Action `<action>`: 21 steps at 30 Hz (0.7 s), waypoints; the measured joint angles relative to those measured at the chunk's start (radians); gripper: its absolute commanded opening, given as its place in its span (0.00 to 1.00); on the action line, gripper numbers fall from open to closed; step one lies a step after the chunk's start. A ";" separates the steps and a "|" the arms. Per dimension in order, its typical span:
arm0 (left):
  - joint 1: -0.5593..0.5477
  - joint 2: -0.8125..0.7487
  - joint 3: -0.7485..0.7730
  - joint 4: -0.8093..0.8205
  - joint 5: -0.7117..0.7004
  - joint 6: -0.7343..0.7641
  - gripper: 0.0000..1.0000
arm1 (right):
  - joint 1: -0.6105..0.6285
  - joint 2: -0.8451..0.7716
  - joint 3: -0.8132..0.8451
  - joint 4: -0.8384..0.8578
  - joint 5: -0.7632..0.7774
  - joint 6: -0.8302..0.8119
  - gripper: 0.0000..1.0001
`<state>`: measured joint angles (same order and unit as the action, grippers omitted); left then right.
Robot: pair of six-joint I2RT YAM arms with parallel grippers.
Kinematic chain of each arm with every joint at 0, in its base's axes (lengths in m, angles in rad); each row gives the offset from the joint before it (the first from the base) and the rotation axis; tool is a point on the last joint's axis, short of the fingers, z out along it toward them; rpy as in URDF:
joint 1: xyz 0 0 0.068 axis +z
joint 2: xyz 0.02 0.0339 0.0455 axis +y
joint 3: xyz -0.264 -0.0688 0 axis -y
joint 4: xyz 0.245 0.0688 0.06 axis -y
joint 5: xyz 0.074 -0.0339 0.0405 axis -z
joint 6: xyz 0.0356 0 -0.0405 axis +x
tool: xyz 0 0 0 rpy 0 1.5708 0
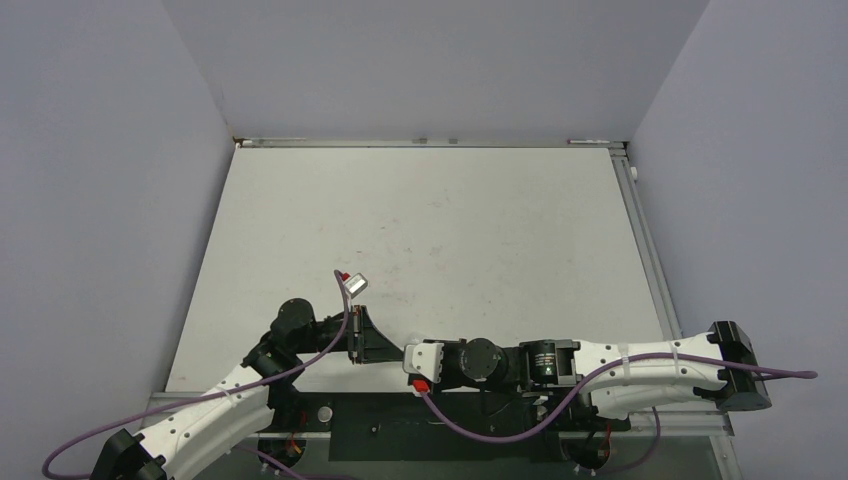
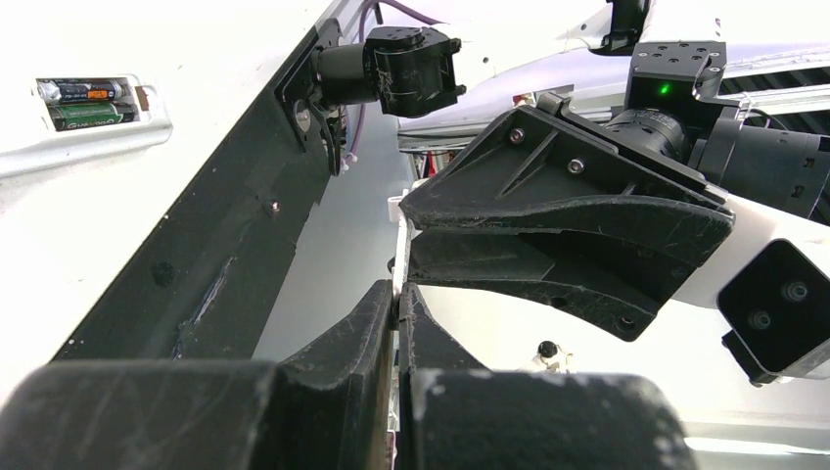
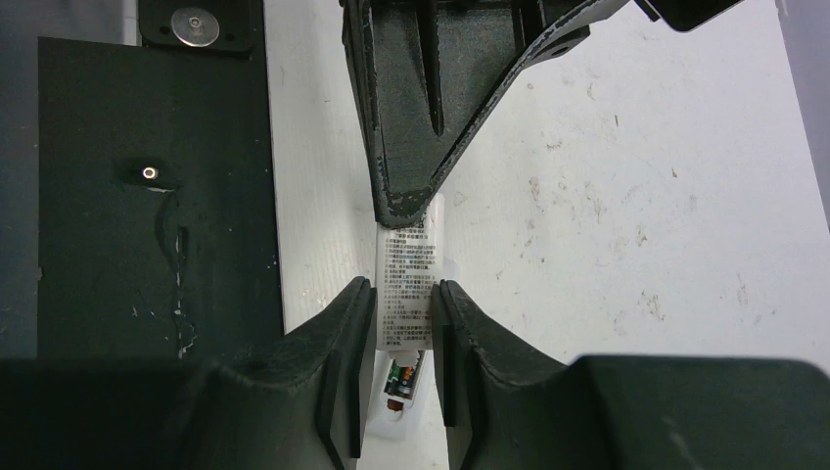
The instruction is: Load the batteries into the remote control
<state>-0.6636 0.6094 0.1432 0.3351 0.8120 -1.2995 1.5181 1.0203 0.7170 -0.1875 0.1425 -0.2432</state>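
One desk [image 1: 430, 220] carries everything. Near its front edge the left gripper [image 2: 396, 299] and right gripper [image 3: 403, 294] hang over the remote control [image 2: 98, 139], which lies back up. Both pinch a thin white printed cover [image 3: 406, 259]. Two batteries [image 2: 86, 116] sit inside the remote.
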 measured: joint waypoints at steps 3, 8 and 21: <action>0.000 0.000 0.000 -0.001 0.000 0.000 0.00 | 0.000 0.000 0.000 0.000 0.000 0.000 0.09; 0.000 0.000 0.000 -0.002 0.001 0.000 0.00 | 0.000 0.000 0.000 0.000 0.000 -0.001 0.08; 0.000 0.001 0.002 0.001 0.007 0.000 0.00 | 0.000 -0.003 0.000 0.000 0.002 0.001 0.40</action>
<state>-0.6636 0.6102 0.1455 0.3359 0.8192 -1.2999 1.5181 1.0168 0.7170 -0.1879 0.1444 -0.2420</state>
